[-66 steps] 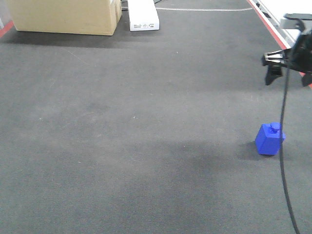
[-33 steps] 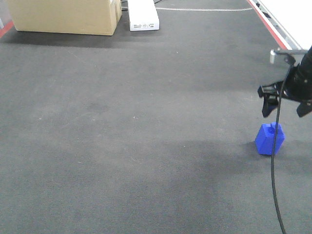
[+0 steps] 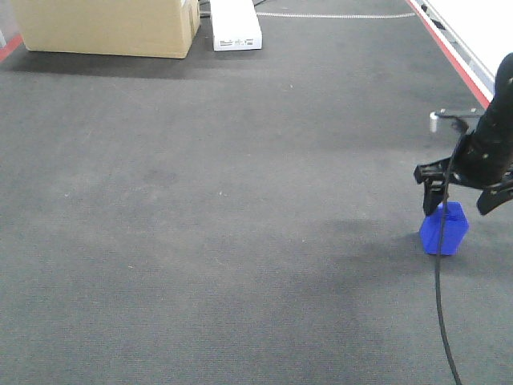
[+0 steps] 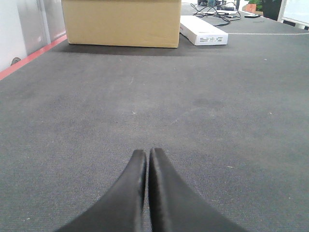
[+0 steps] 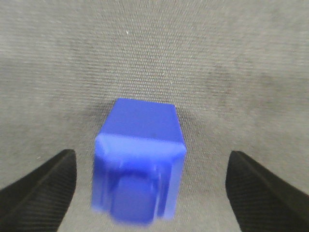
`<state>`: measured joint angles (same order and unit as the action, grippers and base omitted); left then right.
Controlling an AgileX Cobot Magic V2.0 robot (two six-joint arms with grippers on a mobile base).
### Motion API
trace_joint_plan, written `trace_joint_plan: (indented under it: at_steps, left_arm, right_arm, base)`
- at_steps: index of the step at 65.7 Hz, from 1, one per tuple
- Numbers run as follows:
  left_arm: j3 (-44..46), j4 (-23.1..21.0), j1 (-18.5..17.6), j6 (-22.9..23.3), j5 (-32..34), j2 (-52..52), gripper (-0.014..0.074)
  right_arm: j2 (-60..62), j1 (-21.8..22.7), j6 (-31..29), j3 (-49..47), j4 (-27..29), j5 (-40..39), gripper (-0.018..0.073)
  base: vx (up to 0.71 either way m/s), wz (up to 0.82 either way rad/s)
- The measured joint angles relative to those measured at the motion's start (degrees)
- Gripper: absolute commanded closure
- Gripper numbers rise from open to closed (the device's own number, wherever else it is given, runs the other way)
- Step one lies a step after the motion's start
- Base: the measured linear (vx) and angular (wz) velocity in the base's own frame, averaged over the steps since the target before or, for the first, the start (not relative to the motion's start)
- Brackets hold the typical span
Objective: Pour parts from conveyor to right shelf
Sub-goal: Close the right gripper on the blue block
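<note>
Lower than a second ago, the right end effector [image 3: 460, 205] now hangs just above the small blue plastic container [image 3: 443, 233], its black fingers [image 5: 41, 193] spread wide and flanking it without touching. That container sits at 4 o'clock on the dark grey carpeted surface [image 3: 200, 200], with the red edge stripe [image 3: 451, 56] up at 1 o'clock; open room stretches toward 9 o'clock. The tan cardboard box [image 3: 104, 24] and white flat carton [image 3: 235, 24] lie far off at 11 and 12 o'clock. The left end effector [image 4: 147, 193] is closed, empty.

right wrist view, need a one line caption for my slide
Right gripper, open, flanks a blue box on a grey textured surface, neither finger touching it.
</note>
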<state>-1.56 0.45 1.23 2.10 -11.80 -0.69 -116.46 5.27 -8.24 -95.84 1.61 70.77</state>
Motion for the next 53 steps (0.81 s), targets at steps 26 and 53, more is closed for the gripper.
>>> trace_joint_plan:
  at_steps: [26, 53]
  left_arm:
    - [0.00, 0.00, 0.00, 0.00, 0.00, 0.00, 0.0603]
    - [0.00, 0.00, 0.00, 0.00, 0.00, 0.00, 0.0603]
  right_arm:
    - [-4.64, 0.00, 0.00, 0.00, 0.00, -0.56, 0.0137]
    - [-4.03, 0.00, -2.19, 0.08, 0.07, -0.61, 0.0568]
  base:
    - [0.00, 0.00]
    - [0.00, 0.00]
